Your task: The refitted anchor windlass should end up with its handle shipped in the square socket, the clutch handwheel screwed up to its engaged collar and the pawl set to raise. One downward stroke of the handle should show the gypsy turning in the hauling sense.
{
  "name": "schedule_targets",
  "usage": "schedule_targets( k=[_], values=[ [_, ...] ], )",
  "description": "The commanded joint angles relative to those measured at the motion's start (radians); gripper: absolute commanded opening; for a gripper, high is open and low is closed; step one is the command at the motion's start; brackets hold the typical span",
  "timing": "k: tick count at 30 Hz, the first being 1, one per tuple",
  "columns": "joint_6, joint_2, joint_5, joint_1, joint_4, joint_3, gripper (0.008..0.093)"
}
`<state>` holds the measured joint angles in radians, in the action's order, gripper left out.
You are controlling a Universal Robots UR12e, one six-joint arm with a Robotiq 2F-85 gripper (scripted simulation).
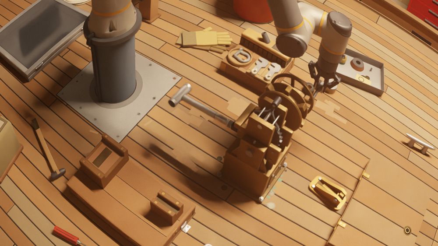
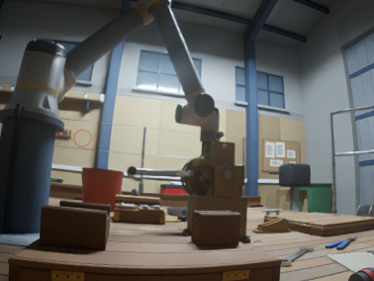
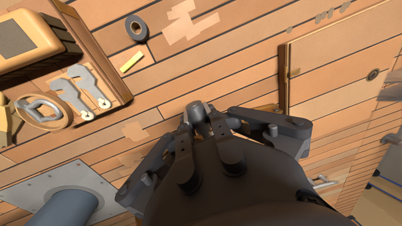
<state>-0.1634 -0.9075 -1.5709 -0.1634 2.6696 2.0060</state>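
The steel handle (image 1: 199, 105) sits in the socket on the near side of the wooden windlass (image 1: 263, 137) and reaches out level toward the arm's pedestal. The spoked clutch handwheel (image 1: 293, 88) is on the windlass's far side, beside the slotted gypsy. A dark pawl lever (image 1: 275, 102) with thin rods stands on top of the frame. In the second side camera the handwheel shows at the windlass's left side. My gripper (image 1: 320, 87) is at the handwheel's rim, closed on its grey grip knob (image 3: 196, 112).
A wooden tool tray (image 1: 255, 65) with two spanners and a shackle lies just behind the windlass, and a grey parts tray (image 1: 361, 72) lies to the right. A brass chock (image 1: 328, 192), a hatch and a cleat (image 1: 419, 143) lie on the deck to the right. The arm's pedestal (image 1: 113, 70) stands to the left.
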Motion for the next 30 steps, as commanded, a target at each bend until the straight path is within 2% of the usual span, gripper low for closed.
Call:
schedule_targets(
  k=[1,12,26,30],
  values=[
    [0.000,0.000,0.000,0.000,0.000,0.000,0.0080],
    [0.000,-0.001,0.000,0.000,0.000,0.000,0.0080],
    [0.000,-0.001,0.000,0.000,0.000,0.000,0.0355],
    [0.000,-0.001,0.000,0.000,0.000,0.000,0.0369]
  ],
)
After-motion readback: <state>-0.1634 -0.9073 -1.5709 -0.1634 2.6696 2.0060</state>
